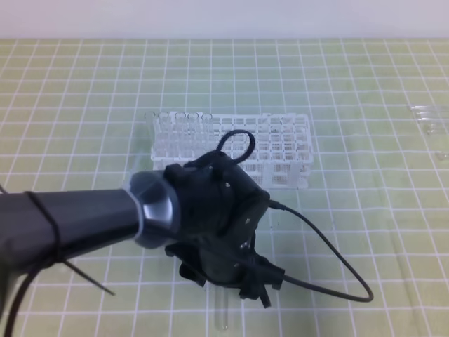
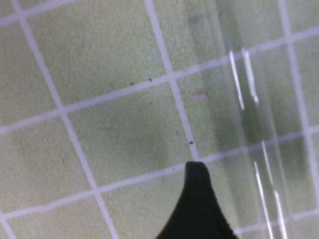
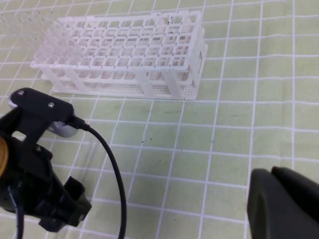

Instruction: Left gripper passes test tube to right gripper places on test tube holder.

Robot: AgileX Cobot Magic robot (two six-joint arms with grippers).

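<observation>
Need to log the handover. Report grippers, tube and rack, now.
Left gripper open, low over the mat. Right gripper shut, empty. Test tube lying on mat under left gripper, not gripped. Test tube holder standing beyond, path clear.

The test tube (image 1: 222,316), thin and of clear glass, lies flat on the green mat with its rounded end toward the front edge, partly hidden under the arm. The test tube holder (image 1: 280,151), a white lattice rack, stands upright further back, well apart.
</observation>
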